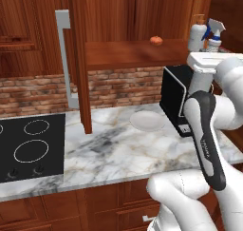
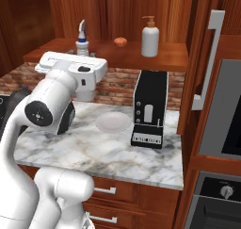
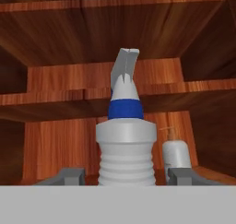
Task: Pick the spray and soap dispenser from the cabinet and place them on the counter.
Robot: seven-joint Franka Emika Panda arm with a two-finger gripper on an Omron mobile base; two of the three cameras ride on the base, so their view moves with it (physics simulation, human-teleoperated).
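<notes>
The spray [image 3: 126,140], grey-white with a blue collar and white trigger, stands on the shelf of the open cabinet [image 1: 123,54], and my gripper [image 3: 125,177] is open around it, one fingertip at each side of its ribbed neck. In the base views the spray [image 1: 214,33] [image 2: 83,42] rises just above my hand. The soap dispenser [image 1: 197,35] [image 2: 150,39] [image 3: 176,156] stands on the same shelf, some way from the spray. Below lies the marble counter [image 1: 118,149] [image 2: 94,148].
A small orange fruit [image 1: 156,40] [image 2: 120,41] sits on the shelf. Under the shelf stand a black appliance [image 1: 175,99] [image 2: 149,108] and a white plate [image 1: 148,120]. The open cabinet door [image 1: 78,59] hangs over the counter; a black cooktop [image 1: 28,147] lies to the left.
</notes>
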